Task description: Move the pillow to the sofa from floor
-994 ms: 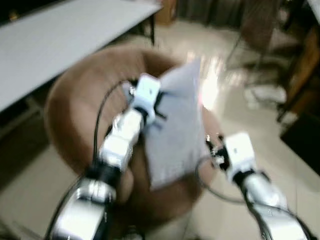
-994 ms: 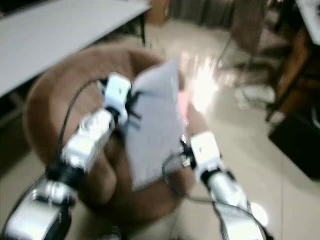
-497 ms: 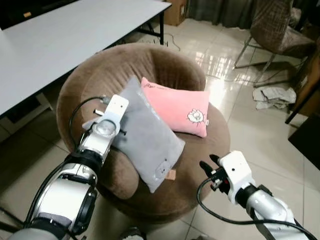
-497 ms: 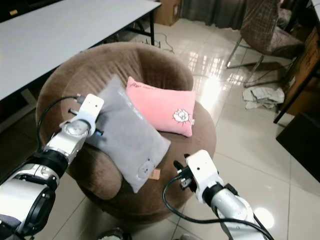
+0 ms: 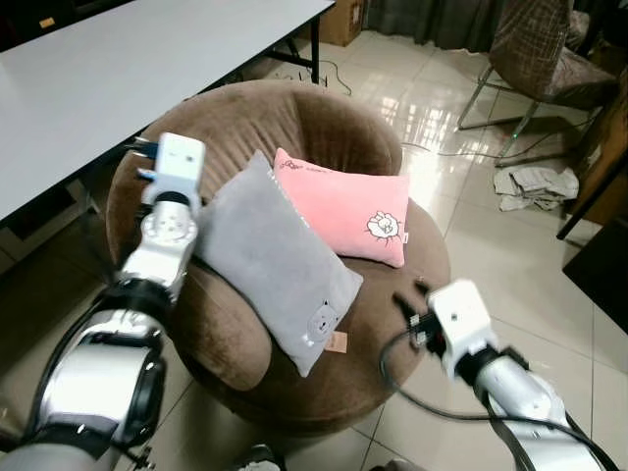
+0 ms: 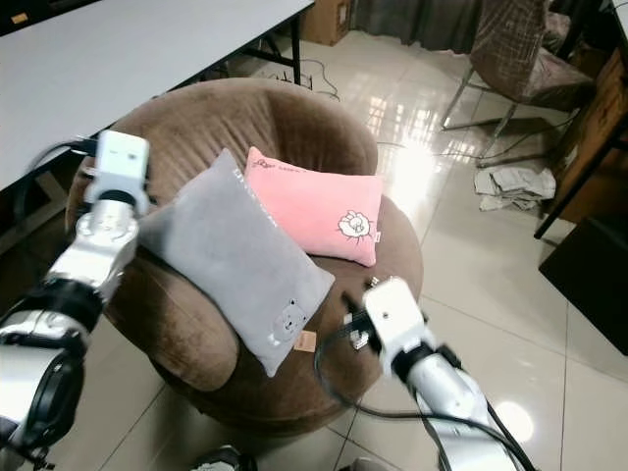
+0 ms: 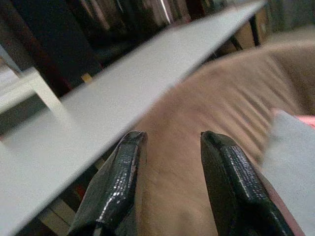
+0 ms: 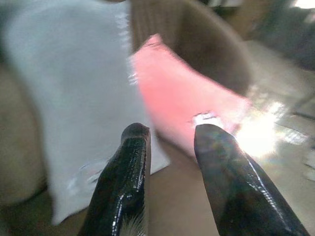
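Note:
A grey pillow lies slanted across the seat of the round brown sofa, leaning against a pink pillow behind it. My left gripper is raised by the sofa's left rim, apart from the grey pillow, open with nothing between its fingers. It looks along the sofa's back toward the table, with the grey pillow's corner at the side. At the sofa's front right edge my right gripper stands open and holds nothing. In the right wrist view its fingers point at both pillows.
A long white table runs close behind and left of the sofa. On the glossy tiled floor to the right are a chair, a crumpled cloth and dark furniture. A cardboard box stands far back.
One second ago my left gripper was at the grey pillow, up over the sofa. It now lies on the seat, and my left arm has moved away to the sofa's left rim.

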### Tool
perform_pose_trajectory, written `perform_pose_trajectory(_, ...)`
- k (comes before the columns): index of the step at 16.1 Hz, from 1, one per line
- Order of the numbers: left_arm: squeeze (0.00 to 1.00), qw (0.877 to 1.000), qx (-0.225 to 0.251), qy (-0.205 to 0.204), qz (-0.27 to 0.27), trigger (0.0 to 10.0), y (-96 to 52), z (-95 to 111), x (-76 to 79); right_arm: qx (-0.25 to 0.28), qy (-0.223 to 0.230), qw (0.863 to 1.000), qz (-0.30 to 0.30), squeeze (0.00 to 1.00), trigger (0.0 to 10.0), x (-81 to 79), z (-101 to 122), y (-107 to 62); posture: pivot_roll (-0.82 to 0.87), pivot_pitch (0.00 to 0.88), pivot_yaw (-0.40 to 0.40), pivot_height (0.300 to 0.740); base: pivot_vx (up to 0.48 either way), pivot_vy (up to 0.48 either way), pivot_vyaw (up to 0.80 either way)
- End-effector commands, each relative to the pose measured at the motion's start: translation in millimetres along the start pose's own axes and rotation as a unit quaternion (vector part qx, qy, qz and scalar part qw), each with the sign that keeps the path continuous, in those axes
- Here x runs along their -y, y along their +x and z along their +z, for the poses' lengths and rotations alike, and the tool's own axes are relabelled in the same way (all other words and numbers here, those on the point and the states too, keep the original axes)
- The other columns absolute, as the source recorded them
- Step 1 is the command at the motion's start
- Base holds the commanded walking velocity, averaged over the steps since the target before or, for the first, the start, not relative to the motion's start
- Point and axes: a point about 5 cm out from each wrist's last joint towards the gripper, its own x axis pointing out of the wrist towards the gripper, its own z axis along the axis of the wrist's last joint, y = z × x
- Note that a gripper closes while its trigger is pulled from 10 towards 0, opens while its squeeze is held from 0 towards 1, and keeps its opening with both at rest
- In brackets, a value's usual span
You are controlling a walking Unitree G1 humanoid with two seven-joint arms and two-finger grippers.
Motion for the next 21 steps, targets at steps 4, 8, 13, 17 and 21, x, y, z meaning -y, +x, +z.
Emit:
perform_pose_trajectory(4, 0.00, 0.971, 0.109, -0.189, -0.101, 10.0, -30.5, 23, -2.2, 0.015, 0.035, 0.996, -0.082, 0.00, 10.0, 5.4, 4, 3.9, 0.00, 0.047, 0.039, 0.740, 0.000, 0.000, 0.16)
perform_pose_trajectory(8, 0.00, 0.953, 0.152, -0.207, -0.158, 10.0, -91.1, 39, -7.6, 0.045, 0.058, 0.996, -0.042, 0.00, 10.0, -9.3, 12, 7.0, 0.03, 0.048, 0.030, 0.740, 0.000, 0.000, 0.80)
perform_pose_trajectory(13, 0.00, 0.972, 0.050, -0.147, -0.176, 10.0, -122.0, 4, -9.1, 0.059, 0.067, 0.996, -0.017, 0.00, 10.0, -11.4, 18, 5.5, 0.03, 0.030, 0.028, 0.740, 0.000, 0.000, 0.80)
perform_pose_trajectory(17, 0.00, 0.968, -0.020, -0.177, -0.179, 10.0, -127.5, -11, 8.6, 0.042, 0.104, 0.993, -0.044, 0.00, 10.0, -6.3, 9, 4.5, 0.03, 0.025, 0.014, 0.740, 0.000, 0.000, 0.80)
perform_pose_trajectory(21, 0.00, 0.962, -0.012, -0.140, -0.236, 10.0, -142.7, -10, 23.5, 0.038, 0.114, 0.992, -0.044, 0.00, 10.0, 0.5, 9, 15.3, 0.05, 0.037, -0.029, 0.740, 0.000, 0.000, 0.80)
